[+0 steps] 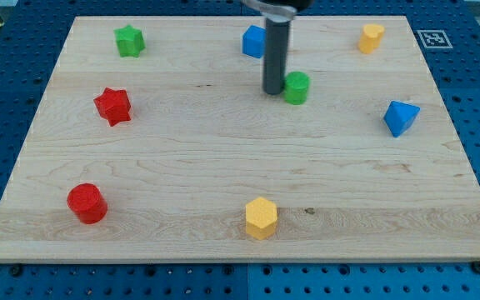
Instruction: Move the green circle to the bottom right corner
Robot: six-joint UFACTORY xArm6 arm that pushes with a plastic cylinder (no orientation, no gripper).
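Green circle (297,87): upper middle of the worktop (223,158), far from the lower right corner.
End effector: bare rod, holds nothing; tip (273,92) touches the circle's left side.
Progress: barely begun; whole push remains.

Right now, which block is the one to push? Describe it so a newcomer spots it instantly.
Start at the wooden board and look along its upper half, slightly to the view's right of centre, where the dark rod comes down. The green circle sits right beside my tip, on its right in the view. It is round, unlike the green star far off at the top left.
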